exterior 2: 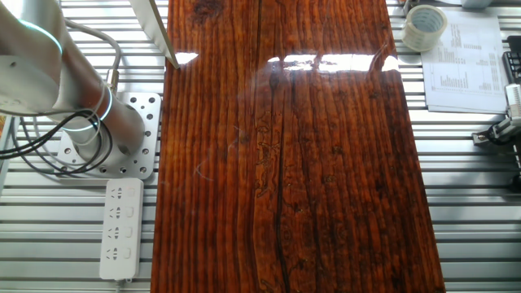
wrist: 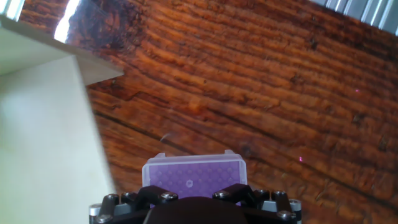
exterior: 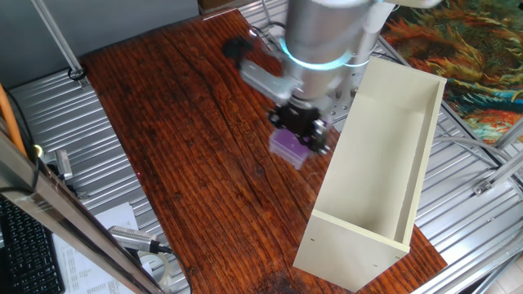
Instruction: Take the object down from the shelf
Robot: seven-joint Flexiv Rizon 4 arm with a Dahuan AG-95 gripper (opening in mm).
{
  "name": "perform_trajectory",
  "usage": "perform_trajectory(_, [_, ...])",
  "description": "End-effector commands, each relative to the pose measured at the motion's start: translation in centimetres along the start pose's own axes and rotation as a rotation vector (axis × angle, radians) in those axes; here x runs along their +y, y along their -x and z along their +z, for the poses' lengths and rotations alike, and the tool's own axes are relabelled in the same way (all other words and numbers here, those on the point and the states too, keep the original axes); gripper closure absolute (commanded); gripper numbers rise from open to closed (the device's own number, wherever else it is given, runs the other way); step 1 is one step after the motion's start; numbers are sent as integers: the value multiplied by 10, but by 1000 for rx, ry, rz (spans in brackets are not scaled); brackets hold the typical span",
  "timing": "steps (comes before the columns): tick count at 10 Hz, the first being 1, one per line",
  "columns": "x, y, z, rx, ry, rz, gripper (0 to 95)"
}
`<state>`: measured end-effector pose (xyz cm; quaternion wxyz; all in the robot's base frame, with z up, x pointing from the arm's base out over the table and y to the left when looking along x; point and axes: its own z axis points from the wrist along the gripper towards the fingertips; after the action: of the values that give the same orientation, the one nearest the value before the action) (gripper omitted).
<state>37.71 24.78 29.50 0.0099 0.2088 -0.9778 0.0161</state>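
Gripper (exterior: 301,129) fingertips hidden behind its own body; grasps purple box (wrist: 193,176) beside the shelf (exterior: 384,163), above the table (exterior: 204,163); box near edge occluded; long axis crosswise to fingers.

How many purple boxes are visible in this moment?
1: the purple box is held in the gripper above the wooden table, beside the cream shelf. None visible elsewhere.
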Motion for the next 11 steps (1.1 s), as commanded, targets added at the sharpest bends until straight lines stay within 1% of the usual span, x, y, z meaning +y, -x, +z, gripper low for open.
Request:
perform_trajectory(1, [-16,6,4,-2,7,-18,950])
perform_trajectory(6, [-30,9,2,-2,10,-39,950])
perform_trajectory(9, [-43,7,8,-8,11,-56,950])
perform_trajectory(11, [-45,7,8,-16,18,-76,950])
